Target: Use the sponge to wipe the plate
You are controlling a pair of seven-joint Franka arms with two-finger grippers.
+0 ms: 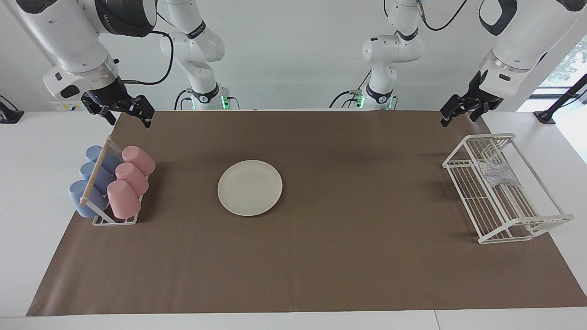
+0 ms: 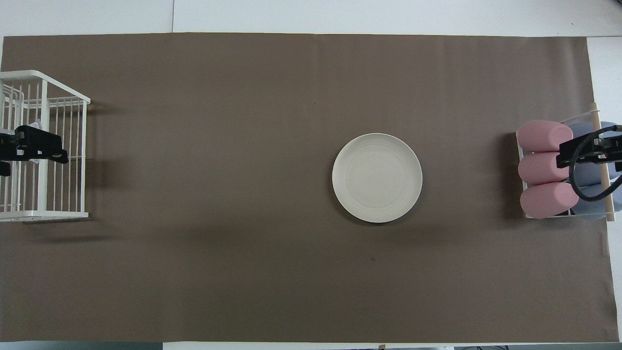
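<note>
Left pincer [image 1: 455, 112] hangs in the air over the desk's robot edge at the left arm's end, jaws wide, holding nothing. You'll see it above the white wire rack [image 1: 532, 231] in the overhead view [image 2: 29, 148]. Right pincer [image 1: 124, 112] hangs the same way at the right arm's end, jaws wide and empty, over the cup rack [image 1: 114, 220]; overhead it shows at the frame edge [image 2: 585, 151].

Next out, the sponge [image 1: 499, 174] lies in the wire rack, in the part nearer the robots. You get mostly pincer over it from above.

Plate [image 1: 250, 187] sits flat on the brown mat [image 1: 357, 256], mid-desk, somewhat toward the right arm's end, well apart from the sponge [image 2: 377, 177].

Pink cups [image 1: 130, 181] and blue cups [image 1: 91, 181] stand upside down in the cup rack.
</note>
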